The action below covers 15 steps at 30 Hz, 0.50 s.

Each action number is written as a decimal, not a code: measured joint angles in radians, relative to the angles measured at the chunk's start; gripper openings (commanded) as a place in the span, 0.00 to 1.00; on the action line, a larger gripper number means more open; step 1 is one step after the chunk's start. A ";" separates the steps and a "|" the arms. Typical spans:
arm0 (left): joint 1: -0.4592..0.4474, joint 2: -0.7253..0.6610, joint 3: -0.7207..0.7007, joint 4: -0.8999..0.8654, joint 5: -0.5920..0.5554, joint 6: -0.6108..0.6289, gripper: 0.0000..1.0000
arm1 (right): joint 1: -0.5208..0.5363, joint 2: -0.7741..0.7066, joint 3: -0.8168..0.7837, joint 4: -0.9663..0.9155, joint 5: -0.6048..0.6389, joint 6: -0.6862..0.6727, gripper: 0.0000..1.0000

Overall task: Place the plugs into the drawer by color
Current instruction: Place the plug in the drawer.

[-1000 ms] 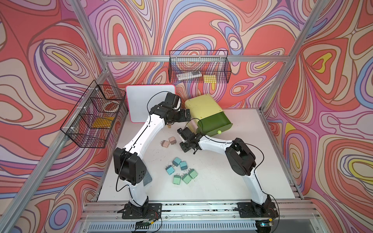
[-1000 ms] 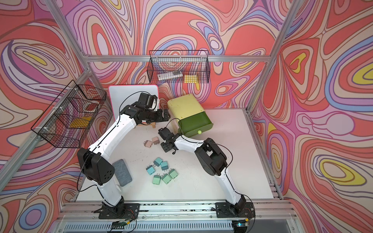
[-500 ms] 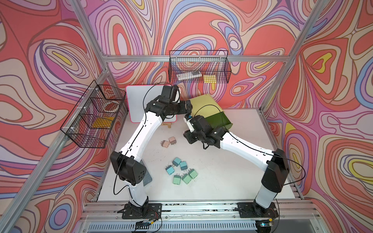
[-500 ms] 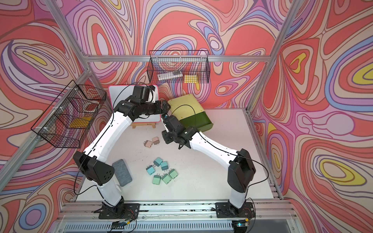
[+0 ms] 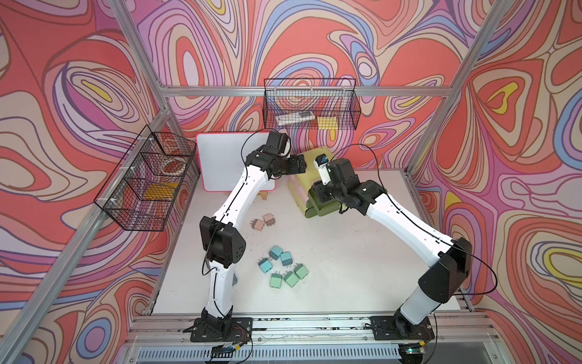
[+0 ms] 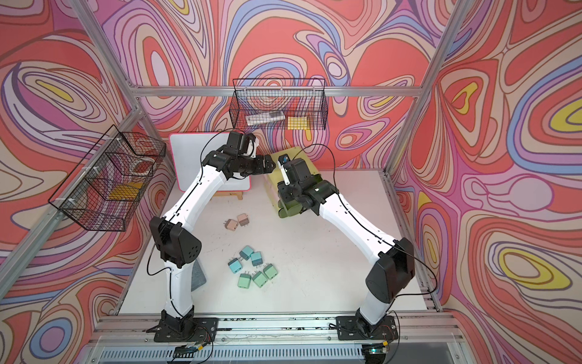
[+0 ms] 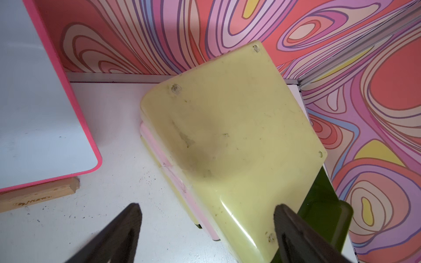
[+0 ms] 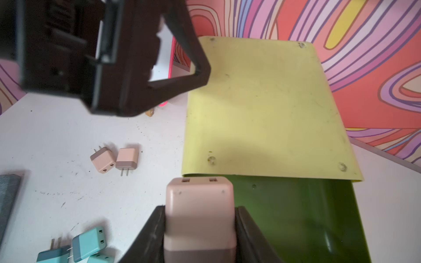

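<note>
Right arm's swung up from the bench [image 5: 346, 252], where eight plugs [image 5: 276, 252] wait. Right end effector [image 8: 200, 209] is clamped on a pink plug [image 8: 199, 205] at the open drawer's [image 8: 296, 216] edge; beyond, left end effector [image 7: 207, 206], jaws apart, straddles the chest's [image 7: 227, 125] corner. Release here could clip the rim and spill outside.

White table [image 5: 346, 252] bears the drawer [image 7: 227, 136]; grey pad [image 6: 199, 277]; two pink plugs [image 5: 258, 225]; three blue plugs [image 5: 276, 252]; three green plugs [image 5: 290, 279].
</note>
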State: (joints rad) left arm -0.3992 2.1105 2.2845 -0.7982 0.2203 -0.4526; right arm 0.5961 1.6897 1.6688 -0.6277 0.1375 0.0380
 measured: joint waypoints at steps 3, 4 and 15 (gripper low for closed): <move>0.000 0.023 0.024 0.000 0.016 0.000 0.90 | -0.032 0.016 0.000 0.010 -0.030 -0.008 0.35; 0.000 0.031 0.033 0.001 0.020 0.000 0.90 | -0.036 0.023 0.000 0.011 -0.040 -0.012 0.35; 0.000 0.084 0.045 -0.002 0.042 0.000 0.89 | -0.043 0.057 -0.015 0.010 -0.113 -0.027 0.37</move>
State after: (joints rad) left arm -0.3996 2.1944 2.3291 -0.8005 0.2623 -0.4530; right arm 0.5533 1.7466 1.6535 -0.6174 0.0242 0.0109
